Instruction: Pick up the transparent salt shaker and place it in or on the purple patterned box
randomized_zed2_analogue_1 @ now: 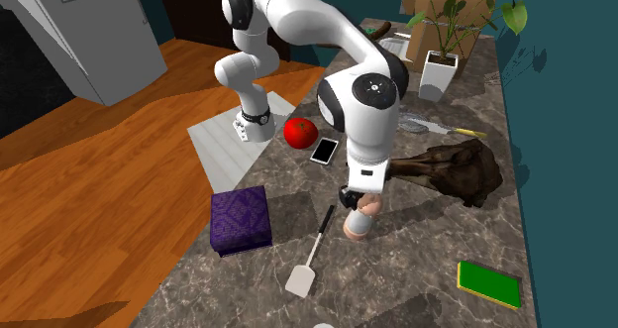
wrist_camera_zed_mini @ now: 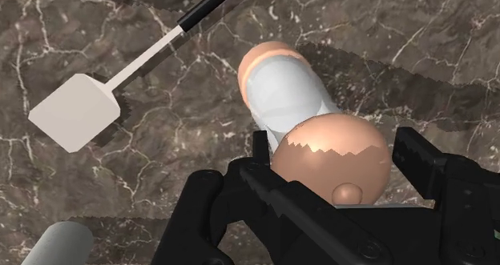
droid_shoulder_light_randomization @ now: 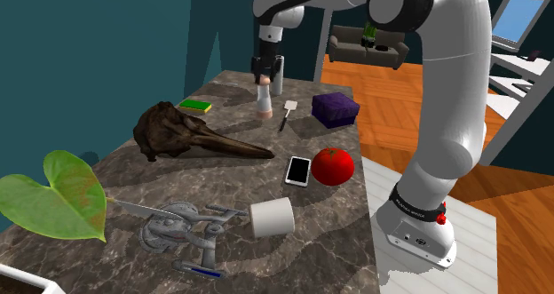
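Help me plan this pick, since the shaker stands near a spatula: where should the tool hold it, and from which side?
Take the shaker from straight above, closing across its round body just under the domed cap. It stands upright on the counter, so its sides are free all round; the spatula lies beside it, apart.

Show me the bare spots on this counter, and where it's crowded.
Widest bare patch: between the white black-handled spatula and the flat green sponge. A narrower strip runs between the purple patterned box and that spatula. Crowded: around the pale pink-capped salt shaker, dark brown animal skull, white phone and red tomato.
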